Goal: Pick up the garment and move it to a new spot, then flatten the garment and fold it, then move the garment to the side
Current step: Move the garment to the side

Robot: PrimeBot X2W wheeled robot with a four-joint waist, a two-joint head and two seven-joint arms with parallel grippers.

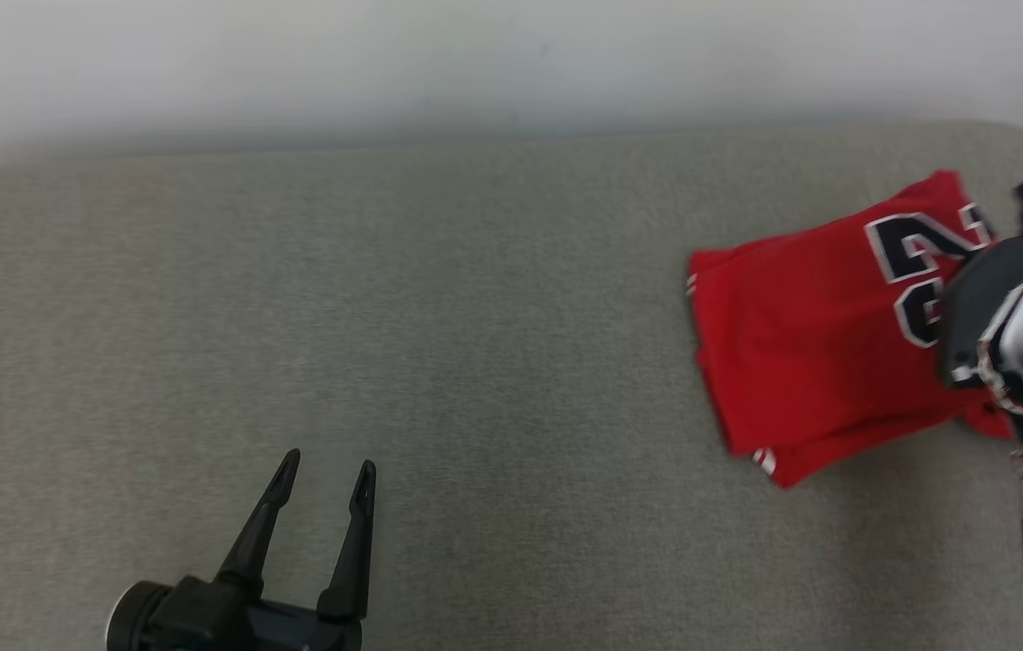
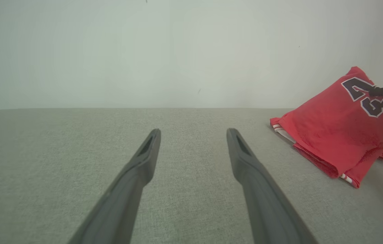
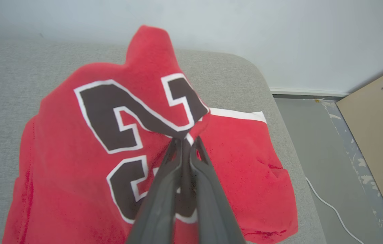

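Reaching over the garment point(image 1: 800, 362), right gripper point(image 3: 187, 140) pinches its fabric; left gripper point(image 1: 330, 463) gapes.

The garment point(image 1: 819, 353) is laid at the right end of the surface point(image 1: 430, 316), near its far corner. The right end effector point(image 3: 188, 140) is set upon it; the left end effector point(image 1: 330, 463) is positioned near-left, well apart.

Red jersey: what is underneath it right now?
The red jersey lies on the grey padded surface, one fold pinched up by the right end effector. Whether anything sits beneath its layers is covered.
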